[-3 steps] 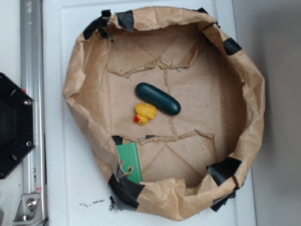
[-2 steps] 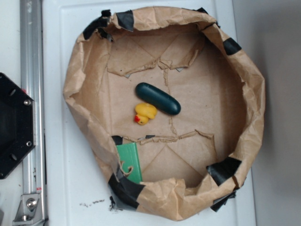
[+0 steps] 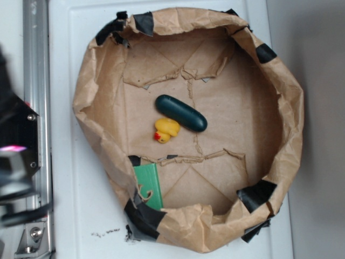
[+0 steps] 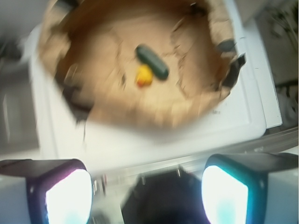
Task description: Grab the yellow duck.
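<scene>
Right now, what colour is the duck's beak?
Red-orange, on the yellow duck; clearest in the exterior view.

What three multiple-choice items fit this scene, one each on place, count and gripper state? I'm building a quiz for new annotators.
1. Where does the duck lie?
A. Against the green capsule, inside the paper bin
B. On the green card
C. Outside the bin

2. How many loose things sit in the bin?
A. One
B. Three
C. Five

3. How is the gripper?
A. Shut on the duck
B. Open, holding nothing
C. Shut on the capsule

Answers:
1 A, the duck touches the capsule's lower side mid-floor.
2 B, duck, capsule and card.
3 B, in the wrist view its fingers stand wide apart, far from the duck.
</scene>
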Tool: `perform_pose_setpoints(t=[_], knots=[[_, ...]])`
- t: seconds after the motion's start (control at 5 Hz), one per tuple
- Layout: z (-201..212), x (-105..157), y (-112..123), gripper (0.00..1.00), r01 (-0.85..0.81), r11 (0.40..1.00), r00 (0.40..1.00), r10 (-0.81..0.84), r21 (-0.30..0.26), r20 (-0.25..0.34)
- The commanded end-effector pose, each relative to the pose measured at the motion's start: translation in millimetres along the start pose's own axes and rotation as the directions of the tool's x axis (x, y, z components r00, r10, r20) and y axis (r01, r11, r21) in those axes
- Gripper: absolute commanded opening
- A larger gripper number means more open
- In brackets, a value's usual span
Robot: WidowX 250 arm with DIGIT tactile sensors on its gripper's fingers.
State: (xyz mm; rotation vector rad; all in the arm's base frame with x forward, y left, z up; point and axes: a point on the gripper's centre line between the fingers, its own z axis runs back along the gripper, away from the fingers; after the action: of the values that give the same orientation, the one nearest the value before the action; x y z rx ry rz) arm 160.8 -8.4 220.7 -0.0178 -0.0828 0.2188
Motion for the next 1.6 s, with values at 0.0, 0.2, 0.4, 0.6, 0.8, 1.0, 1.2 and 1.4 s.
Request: perform_pose_setpoints(t=[0.0,0.2,0.4,0.6,0.8,1.0,1.2,1.4], knots=[[-45.7,83.7,10.0,1.0,-0.354,0.935,0.933,0.354,-0.011,0.071],[-88.2,82.9,15.6,1.0,-0.436,0.899,0.9,0.436,0.041,-0.01],[-122.8,82.2,11.4,1.0,-0.393,0.917,0.917,0.396,0.069,-0.053],[-142.5,73.8,7.2,1.0,-0.368,0.927,0.926,0.372,0.072,-0.065],[-155.8,61.5,16.6,1.0,-0.358,0.931,0.929,0.363,0.075,-0.065],[-159.5,54.8,29.8,1.0,-0.339,0.938,0.938,0.343,0.07,-0.052],[-166.2,57.1,30.1,1.0,-0.292,0.954,0.954,0.296,0.066,-0.054],[-166.2,57.1,30.1,1.0,-0.292,0.954,0.954,0.296,0.066,-0.054]])
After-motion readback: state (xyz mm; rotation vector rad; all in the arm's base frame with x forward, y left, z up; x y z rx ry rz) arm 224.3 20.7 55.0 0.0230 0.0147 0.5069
